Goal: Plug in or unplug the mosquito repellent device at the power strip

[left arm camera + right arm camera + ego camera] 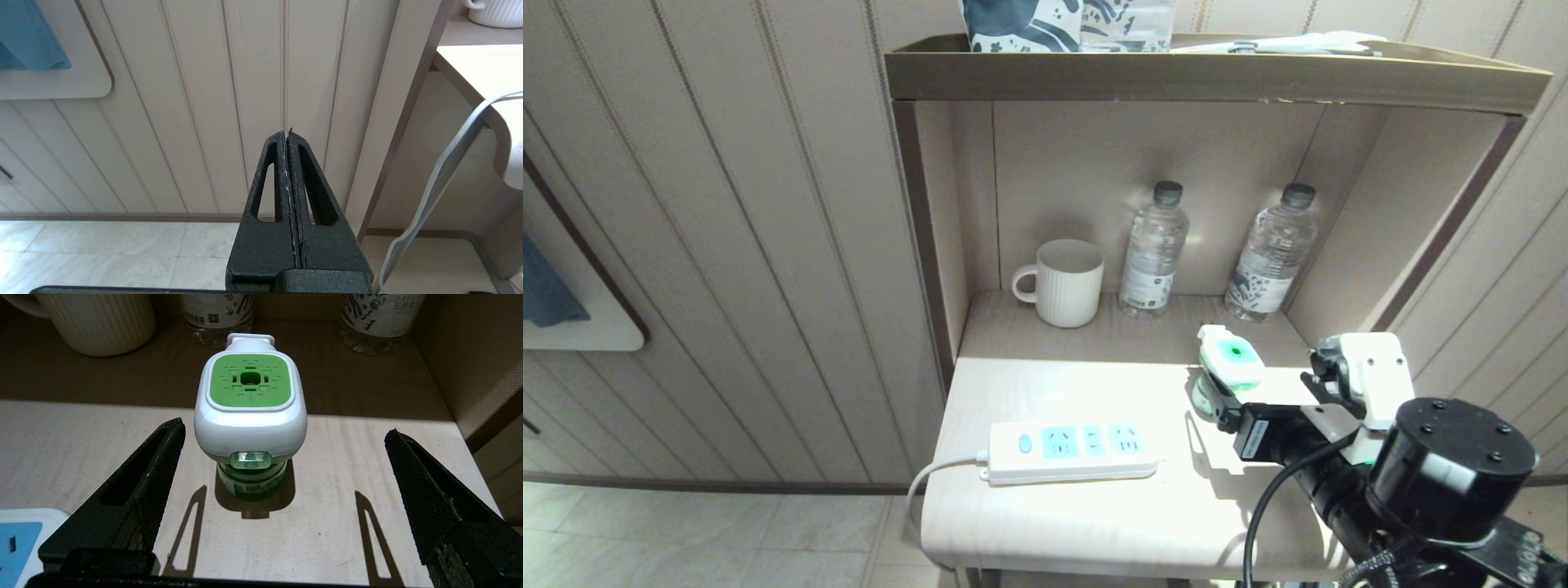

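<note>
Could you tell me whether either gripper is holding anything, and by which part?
Nothing is held: the right gripper stands open around the device; the left gripper is shut, empty.

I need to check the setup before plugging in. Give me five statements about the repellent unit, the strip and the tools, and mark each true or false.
1. The small green-and-white plastic mosquito repellent device stands upright on the shelf, unplugged. True.
2. The right tool is clamped on the device. False: its fingers stand wide open on either side, not touching it.
3. The long white power strip with light-blue socket panels has nothing plugged into it. True.
4. The left tool holds the strip's white cord. False: it is shut on nothing, off beside the shelf.
5. The white ribbed ceramic mug lies tipped over. False: it stands upright beside two clear plastic water bottles.
</note>
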